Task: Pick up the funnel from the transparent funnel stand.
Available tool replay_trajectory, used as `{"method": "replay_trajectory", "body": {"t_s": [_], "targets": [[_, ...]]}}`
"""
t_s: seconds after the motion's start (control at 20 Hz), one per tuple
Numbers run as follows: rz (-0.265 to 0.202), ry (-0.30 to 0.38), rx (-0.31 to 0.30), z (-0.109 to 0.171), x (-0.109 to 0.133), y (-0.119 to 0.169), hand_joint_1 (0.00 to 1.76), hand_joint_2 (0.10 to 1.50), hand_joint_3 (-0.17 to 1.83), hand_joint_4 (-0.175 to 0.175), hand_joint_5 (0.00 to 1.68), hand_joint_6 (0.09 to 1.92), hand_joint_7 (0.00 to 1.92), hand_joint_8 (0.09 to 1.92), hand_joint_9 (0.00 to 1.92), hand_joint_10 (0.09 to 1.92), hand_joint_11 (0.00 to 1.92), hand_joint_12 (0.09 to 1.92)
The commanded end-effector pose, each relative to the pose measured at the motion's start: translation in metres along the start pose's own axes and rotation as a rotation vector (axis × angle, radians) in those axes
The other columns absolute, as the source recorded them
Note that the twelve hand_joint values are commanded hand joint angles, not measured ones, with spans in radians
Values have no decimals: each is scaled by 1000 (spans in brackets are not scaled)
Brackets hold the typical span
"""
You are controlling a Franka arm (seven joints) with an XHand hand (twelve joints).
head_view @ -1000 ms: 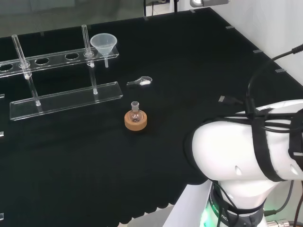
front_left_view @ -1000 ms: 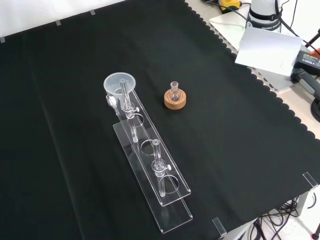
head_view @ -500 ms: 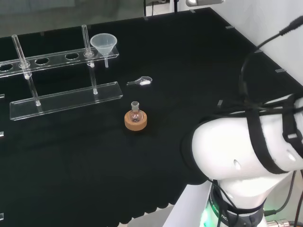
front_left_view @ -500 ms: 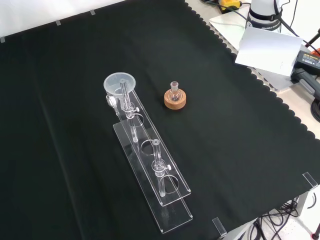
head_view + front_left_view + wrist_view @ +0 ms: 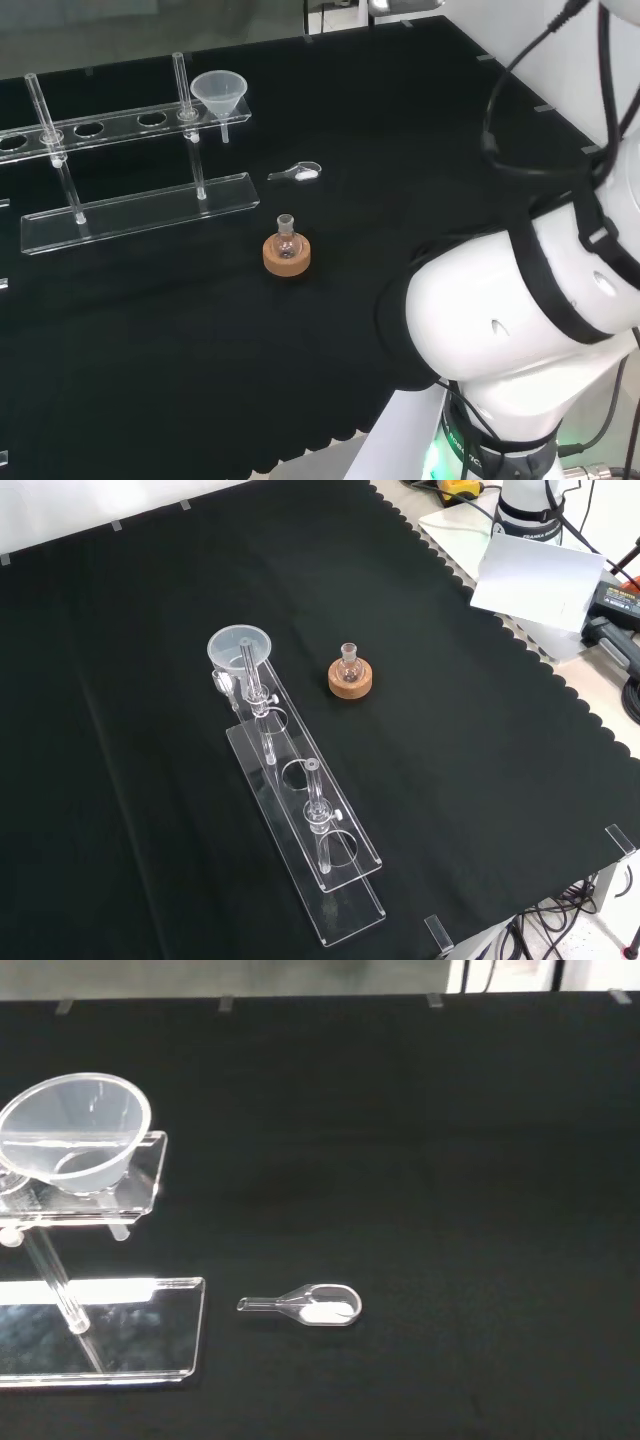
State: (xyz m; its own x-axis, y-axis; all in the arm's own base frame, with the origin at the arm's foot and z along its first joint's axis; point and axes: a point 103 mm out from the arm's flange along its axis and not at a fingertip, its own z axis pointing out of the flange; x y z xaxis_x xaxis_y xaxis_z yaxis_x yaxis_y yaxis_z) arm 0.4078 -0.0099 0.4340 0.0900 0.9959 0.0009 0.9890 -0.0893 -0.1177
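The funnel (image 5: pixel 219 92) is seated upright in the end hole at the right of the transparent funnel stand (image 5: pixel 130 205) in the head view. A small clear scoop (image 5: pixel 297 173) (white powder in its bowl) lies near the stand's right end. A small flask (image 5: pixel 287 238) sits on a cork ring (image 5: pixel 287 255), well apart. Whether the hand's fingers are apart or together cannot be told.

White robot arm (image 5: pixel 520 310), bulky rounded link at the head view's lower right, upper link rising past the top right corner, black cables and straps wrapped over both links
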Motion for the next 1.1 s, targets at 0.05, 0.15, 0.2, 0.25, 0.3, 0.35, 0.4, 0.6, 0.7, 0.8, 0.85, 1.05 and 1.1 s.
{"method": "replay_trajectory", "body": {"t_s": [0.05, 0.15, 0.2, 0.25, 0.3, 0.35, 0.4, 0.6, 0.7, 0.8, 0.85, 1.05, 1.1], "targets": [[-122, -32, 42, 17, 39, 46, 51, 1313, 43, 6, 221, 87, 8, 413, 106, 657, 12, 1389], [-144, -51, 51, 25, 49, 52, 102, 1276, 26, 0, 208, 87, 3, 422, 104, 660, 4, 1393], [-150, -69, 56, 30, 54, 54, 127, 1259, 19, -3, 202, 87, 1, 428, 103, 662, 2, 1393], [-157, -72, 67, 37, 58, 55, 148, 1245, 12, -6, 197, 87, 0, 433, 102, 665, 0, 1394], [-164, -70, 73, 43, 62, 56, 164, 1233, 7, -8, 193, 87, 1, 440, 102, 668, 0, 1394], [-170, -72, 80, 49, 66, 57, 178, 1223, 2, -9, 190, 87, 2, 447, 103, 671, 0, 1394], [-175, -75, 89, 54, 71, 57, 203, 1207, -6, -11, 187, 87, 5, 455, 104, 675, 0, 1395], [-181, -91, 116, 64, 83, 63, 286, 1146, -36, -15, 179, 87, 10, 482, 116, 689, 0, 1403], [-183, -99, 143, 67, 87, 69, 350, 1102, -59, -17, 175, 87, 4, 490, 117, 695, 0, 1408], [-178, -112, 174, 70, 90, 75, 421, 1067, -78, -16, 173, 87, 0, 488, 121, 703, 0, 1413], [-171, -119, 192, 72, 91, 78, 455, 1051, -88, -15, 171, 87, 0, 489, 126, 708, 3, 1418], [-167, -136, 240, 80, 93, 91, 544, 989, -161, 5, 143, 87, 0, 447, 85, 781, 32, 1474], [-168, -139, 258, 83, 93, 94, 559, 974, -169, 9, 137, 87, 0, 428, 68, 806, 43, 1488]]}}
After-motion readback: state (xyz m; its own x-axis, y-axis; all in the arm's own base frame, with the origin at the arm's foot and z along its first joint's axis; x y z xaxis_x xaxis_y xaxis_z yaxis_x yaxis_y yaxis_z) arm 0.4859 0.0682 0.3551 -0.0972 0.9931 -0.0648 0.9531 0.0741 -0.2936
